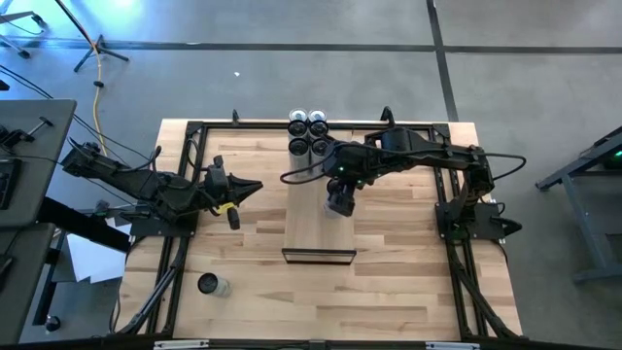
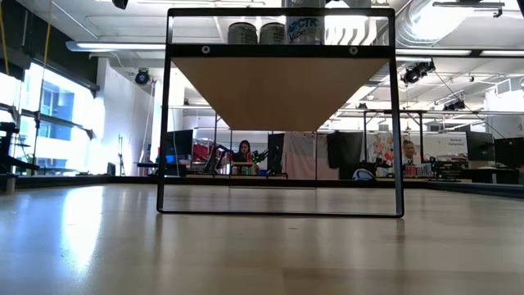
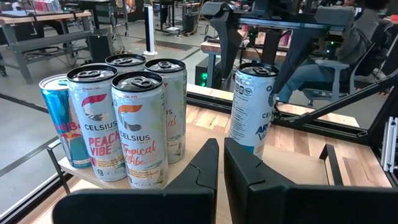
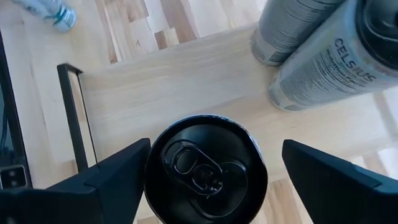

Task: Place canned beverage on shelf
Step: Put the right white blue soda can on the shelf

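Pale smooth wood forms the shelf [image 1: 318, 219], a long narrow platform on a dark metal frame standing in the middle of the butcher-block worktop [image 1: 389, 292]. At its far end a cluster of cans [image 1: 308, 134] is packed tight together, presumably to leave the rest of the board free for more. The right end effector [image 1: 339, 202] hangs over the shelf just short of that cluster, and its wrist camera looks straight down on the black top of a can [image 4: 207, 169] standing upright on the light board, with the fingers [image 4: 109, 183] spread wide and clear of it on either side. To my eye that means the can has just been let go, or is about to be. The left end effector [image 1: 231, 206] waits off to the side above the worktop, its fingers pressed together and holding nothing. One more can [image 1: 211, 284] stands upright near the worktop's front left corner, likely next in line.
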Motion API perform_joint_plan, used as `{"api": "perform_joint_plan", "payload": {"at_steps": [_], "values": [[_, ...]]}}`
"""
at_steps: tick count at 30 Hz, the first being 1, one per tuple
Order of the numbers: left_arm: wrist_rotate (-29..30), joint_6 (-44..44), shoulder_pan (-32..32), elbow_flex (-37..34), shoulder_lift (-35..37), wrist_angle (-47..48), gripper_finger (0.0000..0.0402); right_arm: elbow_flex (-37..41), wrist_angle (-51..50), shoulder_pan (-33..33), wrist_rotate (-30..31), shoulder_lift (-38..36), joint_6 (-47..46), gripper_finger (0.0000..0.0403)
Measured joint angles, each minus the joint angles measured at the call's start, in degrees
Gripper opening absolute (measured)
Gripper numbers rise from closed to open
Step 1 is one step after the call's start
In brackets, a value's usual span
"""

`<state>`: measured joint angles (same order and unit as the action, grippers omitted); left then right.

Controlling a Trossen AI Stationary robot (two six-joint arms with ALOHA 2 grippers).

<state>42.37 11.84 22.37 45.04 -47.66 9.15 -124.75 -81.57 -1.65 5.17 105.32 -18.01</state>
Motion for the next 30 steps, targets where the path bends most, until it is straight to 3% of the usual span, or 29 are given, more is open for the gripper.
{"api": "perform_joint_plan", "payload": {"at_steps": [7, 13, 20, 30], "values": [[0.0, 0.0, 0.0, 0.0, 0.0, 0.0, 0.0, 0.0, 0.7, 0.1, -0.1, 0.0, 4.5, 0.0351], [0.0, 0.0, 0.0, 0.0, 0.0, 0.0, 0.0, 0.0, 0.9, 0.2, 1.1, 0.0, 3.2, 0.0353], [0.0, -0.1, 0.0, 0.0, 0.0, 0.0, 0.0, 0.0, 0.8, 0.2, 1.4, 0.0, 1.8, 0.0395], [0.0, -0.1, 0.0, 0.0, 0.0, 0.0, 0.0, 0.0, 1.1, 0.2, 1.4, 0.0, 4.7, 0.0399]]}}
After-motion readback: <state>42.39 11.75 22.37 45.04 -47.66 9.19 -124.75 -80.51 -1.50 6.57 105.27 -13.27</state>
